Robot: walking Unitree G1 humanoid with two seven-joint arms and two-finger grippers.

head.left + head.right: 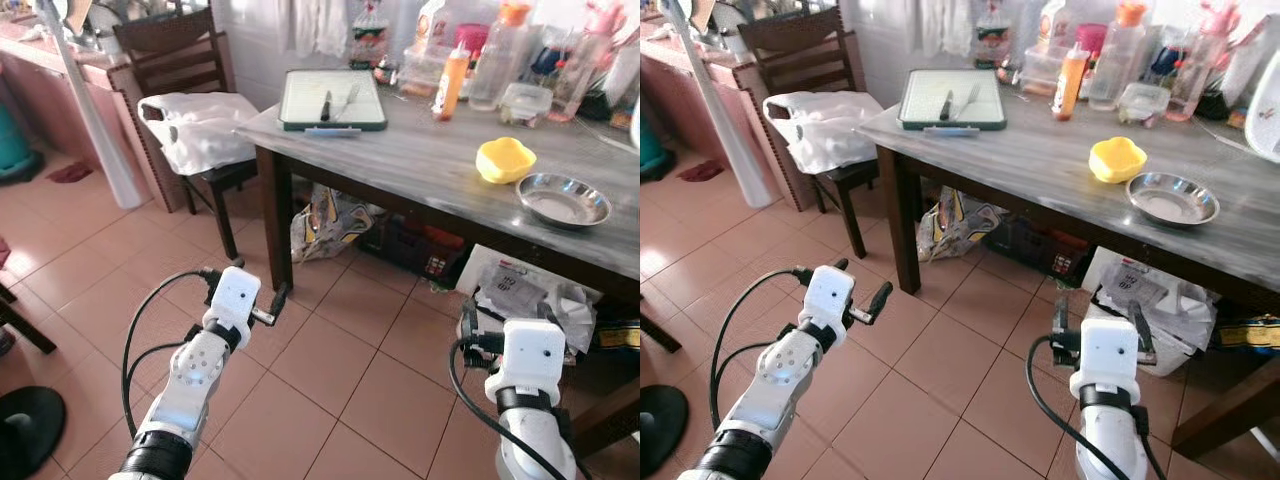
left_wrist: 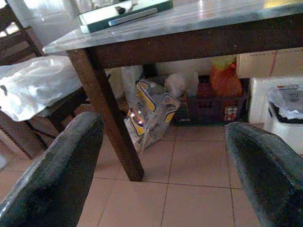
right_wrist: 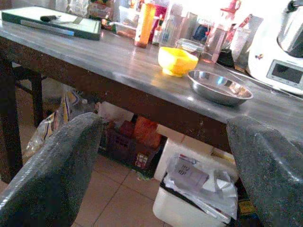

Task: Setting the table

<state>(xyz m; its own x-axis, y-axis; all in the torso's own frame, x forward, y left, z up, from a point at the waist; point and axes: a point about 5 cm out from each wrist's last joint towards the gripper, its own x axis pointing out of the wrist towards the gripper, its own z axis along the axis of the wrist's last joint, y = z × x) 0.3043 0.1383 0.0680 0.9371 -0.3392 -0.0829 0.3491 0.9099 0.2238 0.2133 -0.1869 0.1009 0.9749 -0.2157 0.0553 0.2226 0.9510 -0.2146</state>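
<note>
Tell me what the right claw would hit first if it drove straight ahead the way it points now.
Hard to say: perhaps the bottles and tubs at the back of the table, behind the steel bowl and yellow bowl, or else the dark front edge just below the bowls. The right claw is open, held in front of the table; its height and depth are unclear, so I can't tell whether it would clear the edge.

silver arms w/ white wrist blocks, black cables, black fingers (image 2: pixel 52 175).

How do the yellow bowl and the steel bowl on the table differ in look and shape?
The yellow bowl is opaque bright yellow with a wavy, lobed rim; the steel bowl is shiny silver metal with a plain round rim. The yellow bowl looks smaller across and taller-sided, while the steel bowl is wider and shallower. The yellow bowl sits farther from the table's near edge. Both stand upright, side by side and apart.
</note>
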